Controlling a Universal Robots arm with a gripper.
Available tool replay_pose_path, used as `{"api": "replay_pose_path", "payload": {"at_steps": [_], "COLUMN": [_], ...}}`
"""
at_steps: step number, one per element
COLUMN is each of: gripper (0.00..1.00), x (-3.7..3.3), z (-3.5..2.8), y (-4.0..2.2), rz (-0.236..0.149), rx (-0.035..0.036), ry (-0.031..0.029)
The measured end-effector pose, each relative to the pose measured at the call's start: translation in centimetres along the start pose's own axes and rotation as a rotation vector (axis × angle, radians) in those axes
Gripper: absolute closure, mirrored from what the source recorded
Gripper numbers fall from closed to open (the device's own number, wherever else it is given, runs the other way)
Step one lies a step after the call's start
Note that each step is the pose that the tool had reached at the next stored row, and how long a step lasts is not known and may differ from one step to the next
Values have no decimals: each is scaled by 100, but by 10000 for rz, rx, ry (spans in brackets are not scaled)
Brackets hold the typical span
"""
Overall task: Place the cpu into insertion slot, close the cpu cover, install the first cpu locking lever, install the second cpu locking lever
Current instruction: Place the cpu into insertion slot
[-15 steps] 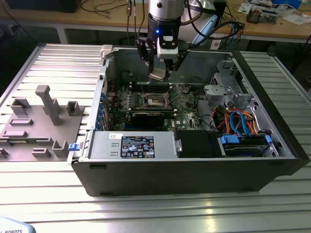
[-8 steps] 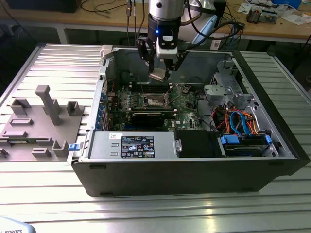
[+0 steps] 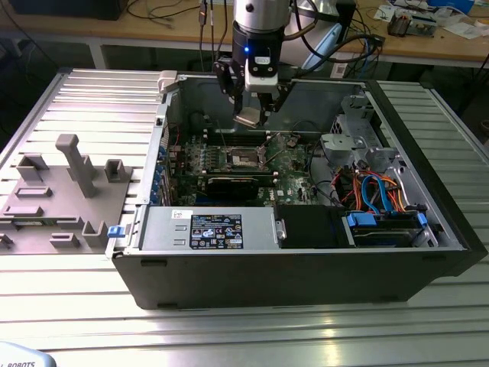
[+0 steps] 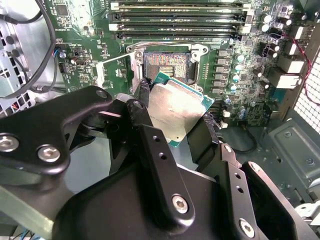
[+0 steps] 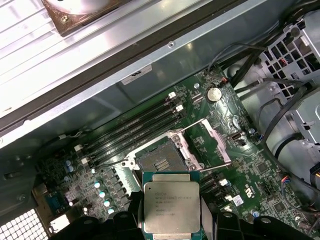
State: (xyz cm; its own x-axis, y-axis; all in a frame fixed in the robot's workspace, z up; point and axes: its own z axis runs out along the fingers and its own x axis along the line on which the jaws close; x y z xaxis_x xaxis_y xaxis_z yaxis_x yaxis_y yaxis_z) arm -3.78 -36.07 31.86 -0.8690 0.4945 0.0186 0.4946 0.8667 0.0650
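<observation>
Gripper point(image 3: 250, 115) hangs above insertion slot point(image 3: 243, 158), inside open computer case point(image 3: 306, 275). Jaws clamped on cpu point(image 4: 174, 114): 2 black fingers point(image 4: 144, 92) press its opposite edges. Cpu metal top up, tilted in exterior view, clear of slot and not touching it. In second wrist view slot uncovered, contact field exposed, silver rim around it. Memory slots point(image 4: 177, 20) lie just beside insertion slot on same green board point(image 4: 80, 30). Black card point(image 3: 233, 183) near slot on other side.
</observation>
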Motion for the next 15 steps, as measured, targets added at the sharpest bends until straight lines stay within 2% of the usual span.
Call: {"api": "replay_pose_path", "payload": {"at_steps": [15], "gripper": [45], "x": [0], "z": [0], "y": [0], "rz": [432], "rx": [-8], "ry": [-28]}}
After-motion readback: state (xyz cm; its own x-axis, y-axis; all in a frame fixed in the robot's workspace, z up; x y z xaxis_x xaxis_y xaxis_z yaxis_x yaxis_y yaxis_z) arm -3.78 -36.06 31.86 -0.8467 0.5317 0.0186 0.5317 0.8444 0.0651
